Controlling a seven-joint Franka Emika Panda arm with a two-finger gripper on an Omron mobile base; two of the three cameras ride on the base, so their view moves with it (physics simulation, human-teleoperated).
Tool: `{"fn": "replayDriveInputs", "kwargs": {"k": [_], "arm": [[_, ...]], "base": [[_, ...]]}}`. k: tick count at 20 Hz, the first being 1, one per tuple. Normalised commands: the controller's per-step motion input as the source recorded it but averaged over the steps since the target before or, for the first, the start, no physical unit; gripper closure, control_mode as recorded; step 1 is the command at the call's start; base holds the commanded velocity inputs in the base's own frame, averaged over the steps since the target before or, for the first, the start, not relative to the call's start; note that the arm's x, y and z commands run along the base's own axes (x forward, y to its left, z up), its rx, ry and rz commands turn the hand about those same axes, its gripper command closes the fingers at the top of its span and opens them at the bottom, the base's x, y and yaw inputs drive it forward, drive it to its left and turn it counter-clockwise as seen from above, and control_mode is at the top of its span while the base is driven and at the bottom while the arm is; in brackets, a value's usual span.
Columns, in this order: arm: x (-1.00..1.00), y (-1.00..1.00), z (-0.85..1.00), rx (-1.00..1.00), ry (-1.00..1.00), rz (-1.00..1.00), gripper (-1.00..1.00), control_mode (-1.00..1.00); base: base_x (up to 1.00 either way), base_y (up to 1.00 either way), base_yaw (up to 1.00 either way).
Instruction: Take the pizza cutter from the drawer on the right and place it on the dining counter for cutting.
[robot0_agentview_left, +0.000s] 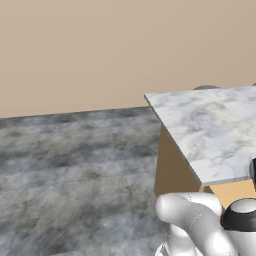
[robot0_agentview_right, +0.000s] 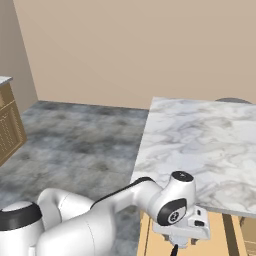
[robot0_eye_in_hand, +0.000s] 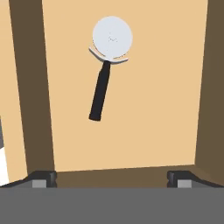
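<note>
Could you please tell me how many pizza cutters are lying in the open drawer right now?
1. The pizza cutter lies flat on the bottom of the drawer, touching neither side wall. The hand view cuts off the drawer's edges, so more could be hidden.

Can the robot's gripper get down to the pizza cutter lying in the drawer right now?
Probably yes. The gripper is open, looking straight down into the open drawer. The pizza cutter lies flat on the wooden bottom with nothing over it.
</note>
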Motion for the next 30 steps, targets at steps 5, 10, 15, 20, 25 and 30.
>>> {"fn": "replayDriveInputs", "kwargs": {"k": [5,10,15,20,25,30], "arm": [[0.03,-0.06,-0.10,0.14,0.00,0.04,-1.00,-1.00],[0.31,0.00,-0.35,0.00,0.00,0.07,-1.00,-1.00],[0.21,0.00,-0.31,0.00,0.00,0.06,-1.00,-1.00],[0.11,0.00,-0.18,0.02,0.00,0.04,-1.00,-1.00],[0.02,0.00,-0.10,0.04,0.00,0.02,-1.00,-1.00],[0.09,0.00,-0.05,0.02,0.01,0.01,-1.00,-1.00]], "base": [[0.00,0.00,0.00],[0.00,0.00,0.00],[0.00,0.00,0.00],[0.00,0.00,0.00],[0.00,0.00,0.00],[0.00,0.00,0.00]]}}
